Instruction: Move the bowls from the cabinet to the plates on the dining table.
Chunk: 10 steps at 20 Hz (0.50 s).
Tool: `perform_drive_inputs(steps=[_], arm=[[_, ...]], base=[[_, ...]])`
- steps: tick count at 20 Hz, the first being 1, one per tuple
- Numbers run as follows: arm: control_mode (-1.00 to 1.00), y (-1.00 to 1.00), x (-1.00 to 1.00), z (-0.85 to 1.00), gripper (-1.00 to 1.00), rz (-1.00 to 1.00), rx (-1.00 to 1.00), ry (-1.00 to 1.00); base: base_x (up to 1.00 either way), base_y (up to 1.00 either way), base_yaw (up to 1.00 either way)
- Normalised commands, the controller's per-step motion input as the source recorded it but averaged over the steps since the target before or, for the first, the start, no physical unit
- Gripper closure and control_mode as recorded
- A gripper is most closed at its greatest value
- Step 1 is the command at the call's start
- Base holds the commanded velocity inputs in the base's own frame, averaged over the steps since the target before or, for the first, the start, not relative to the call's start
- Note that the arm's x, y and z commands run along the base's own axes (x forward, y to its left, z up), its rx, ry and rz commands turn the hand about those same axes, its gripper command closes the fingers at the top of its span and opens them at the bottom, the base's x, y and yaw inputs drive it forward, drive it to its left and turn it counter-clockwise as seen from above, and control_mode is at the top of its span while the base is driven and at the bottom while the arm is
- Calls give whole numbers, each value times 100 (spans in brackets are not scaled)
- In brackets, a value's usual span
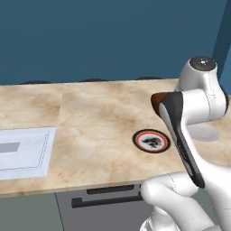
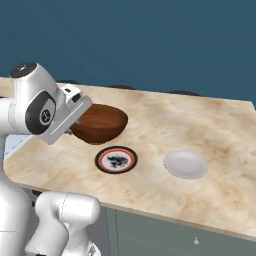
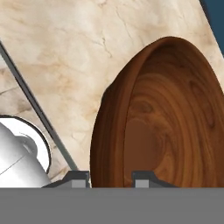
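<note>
Clamped on the rim of the wooden bowl [image 2: 99,124], the pincer [image 3: 111,179] holds it tilted just above the patterned plate [image 2: 116,160] on the dining surface [image 2: 200,130], where levelling and centring before release looks wise.

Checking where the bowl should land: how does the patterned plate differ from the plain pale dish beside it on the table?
The patterned plate has a black rim, a red-orange ring inside it, a white ring and a dark centre; the pale dish is plain whitish-grey all over. The patterned plate lies just below the brown bowl held in the gripper; the pale dish sits farther out to the side, apart. Both are round, look similar in size and lie flat on the dining table.
</note>
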Motion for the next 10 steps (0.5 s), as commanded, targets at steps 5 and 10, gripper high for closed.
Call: perform_drive_inputs(steps=[5, 10], arm=[[-100, 0, 28, -39, 100, 2, -1, 0], [-100, 0, 31, -37, 100, 0, -2, 0]], base=[[0, 0, 0], [0, 0, 0]])
